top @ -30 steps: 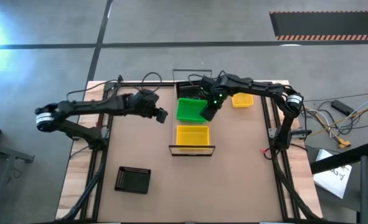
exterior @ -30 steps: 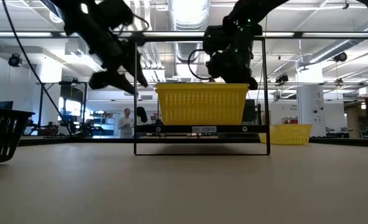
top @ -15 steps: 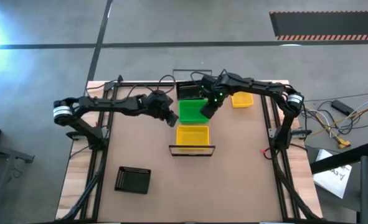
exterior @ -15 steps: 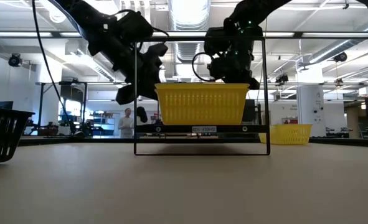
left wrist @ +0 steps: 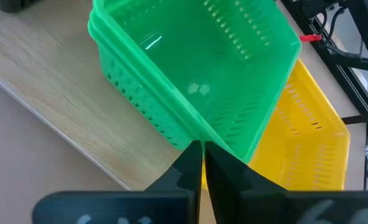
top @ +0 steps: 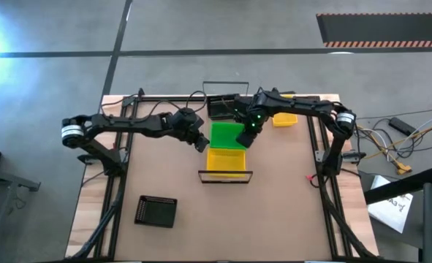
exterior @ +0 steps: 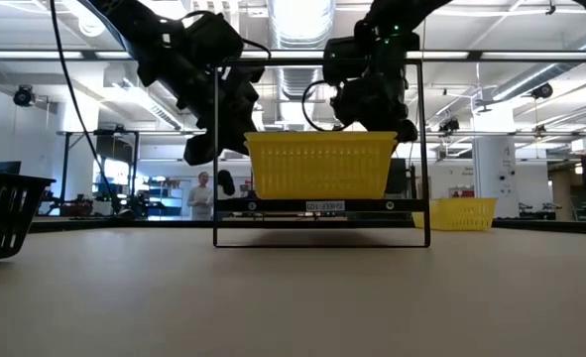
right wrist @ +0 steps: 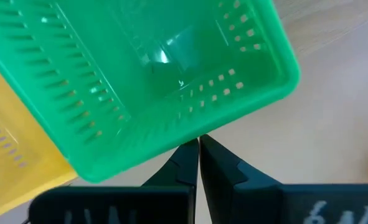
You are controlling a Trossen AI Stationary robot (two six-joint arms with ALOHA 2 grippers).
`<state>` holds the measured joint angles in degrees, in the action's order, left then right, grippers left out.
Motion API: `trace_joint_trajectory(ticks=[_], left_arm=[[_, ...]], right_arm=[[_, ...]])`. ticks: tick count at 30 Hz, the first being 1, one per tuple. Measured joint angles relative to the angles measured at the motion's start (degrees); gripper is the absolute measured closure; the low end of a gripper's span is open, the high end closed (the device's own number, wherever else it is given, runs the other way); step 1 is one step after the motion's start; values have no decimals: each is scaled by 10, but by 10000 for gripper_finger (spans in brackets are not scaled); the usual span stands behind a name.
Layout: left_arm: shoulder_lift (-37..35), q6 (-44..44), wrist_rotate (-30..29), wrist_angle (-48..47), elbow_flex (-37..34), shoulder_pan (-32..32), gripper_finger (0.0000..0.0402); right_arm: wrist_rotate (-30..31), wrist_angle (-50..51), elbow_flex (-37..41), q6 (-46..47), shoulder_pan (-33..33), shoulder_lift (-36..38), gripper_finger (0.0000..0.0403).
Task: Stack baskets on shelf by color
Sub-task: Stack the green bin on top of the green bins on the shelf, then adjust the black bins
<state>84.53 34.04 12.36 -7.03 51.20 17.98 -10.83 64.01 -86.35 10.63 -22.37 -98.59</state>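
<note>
Levels the green basket (top: 226, 134) on the middle of the shelf (left wrist: 59, 106), where a second ago it hung tilted; right gripper (top: 246, 135) clamped on its right rim, left gripper (top: 199, 143) moved in from the left and now pinched together at its near-left corner. Looks like steadying before release. Holds nothing in the green basket, nor in the yellow basket (top: 225, 159) just nearer; cannot see into the black basket (top: 219, 108) beyond.
</note>
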Motion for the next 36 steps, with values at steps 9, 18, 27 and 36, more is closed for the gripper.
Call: trace_joint_trajectory(ticks=[9,18,27,36], left_arm=[[-44,2,-7,-91,13,7,398],[-8,31,-72,-117,28,105,398],[53,-14,-126,6,46,152,398],[88,-14,-124,60,45,148,398]], right_arm=[[7,8,0,10,-31,26,394],[20,-85,6,101,-175,45,346],[18,-221,26,160,-208,-13,327],[-15,-238,24,150,-187,-32,361]])
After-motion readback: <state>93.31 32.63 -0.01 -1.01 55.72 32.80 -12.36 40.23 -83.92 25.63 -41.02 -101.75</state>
